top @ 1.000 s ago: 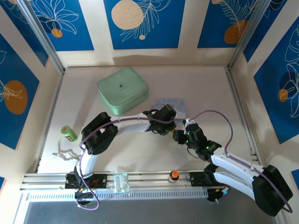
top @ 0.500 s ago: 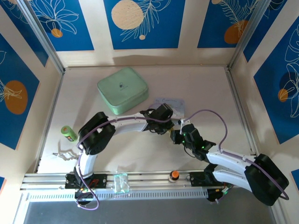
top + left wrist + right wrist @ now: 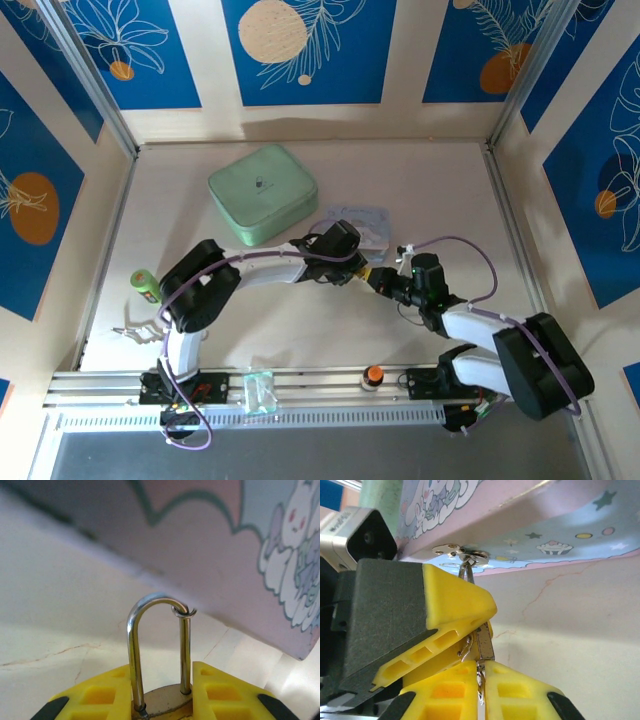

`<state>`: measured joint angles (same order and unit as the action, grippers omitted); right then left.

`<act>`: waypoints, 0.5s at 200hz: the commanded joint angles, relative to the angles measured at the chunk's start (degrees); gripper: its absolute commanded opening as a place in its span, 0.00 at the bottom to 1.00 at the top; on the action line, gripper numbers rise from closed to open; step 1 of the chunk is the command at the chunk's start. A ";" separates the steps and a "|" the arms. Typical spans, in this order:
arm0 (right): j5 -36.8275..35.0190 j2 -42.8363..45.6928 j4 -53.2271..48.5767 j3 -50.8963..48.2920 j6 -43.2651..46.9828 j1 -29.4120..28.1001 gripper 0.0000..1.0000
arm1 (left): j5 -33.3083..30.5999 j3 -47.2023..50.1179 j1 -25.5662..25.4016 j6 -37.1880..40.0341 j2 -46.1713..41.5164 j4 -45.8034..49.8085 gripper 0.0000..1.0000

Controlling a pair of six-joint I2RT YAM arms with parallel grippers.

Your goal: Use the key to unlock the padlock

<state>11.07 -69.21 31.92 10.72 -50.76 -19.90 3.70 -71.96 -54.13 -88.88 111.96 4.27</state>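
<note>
While the left tool [image 3: 162, 672] is clenched on the padlock [image 3: 164, 704], its two yellow fingers [image 3: 100, 695] press against either side of the brass body. The thin silvery shackle [image 3: 133, 650] rises upright from between them, and both of its legs run down to the body. Behind the shackle, near it, stands the side wall of a pale tin [image 3: 240, 555] printed with cartoon figures. The right tool [image 3: 482, 680] is clenched on the key [image 3: 484, 641]. In the right wrist view its own yellow fingers are closed together at the bottom of the picture. The narrow silvery key stands up from between them and touches the underside of the padlock body. Whether the key is seated in the keyhole cannot be told. In the overhead view the two tools meet tip to tip, slightly right of the middle of the desk [image 3: 440, 190]. The meeting point is just in front of the tin, and the padlock and key are held there above the desk surface. A mint-green case [image 3: 262, 193] lies well apart toward the far left. A green cylinder [image 3: 147, 283] lies near the left edge. An orange-topped knob [image 3: 373, 374] sits on the rail at the near edge.
</note>
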 commanded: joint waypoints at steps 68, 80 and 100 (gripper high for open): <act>14.61 -12.03 5.49 2.88 -16.51 6.61 0.04 | 6.86 5.85 -0.63 -7.75 -3.46 -10.84 0.08; 16.76 -13.79 8.29 2.99 -18.82 7.32 0.04 | 6.76 6.26 -0.63 -7.87 -3.73 -11.60 0.08; 17.71 -15.50 12.16 2.93 -20.55 7.08 0.04 | 7.48 5.90 -0.55 -7.40 -3.08 -11.58 0.08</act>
<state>24.32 -82.37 40.88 12.38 -66.76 -12.05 3.40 -66.41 -53.60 -92.73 109.65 -4.32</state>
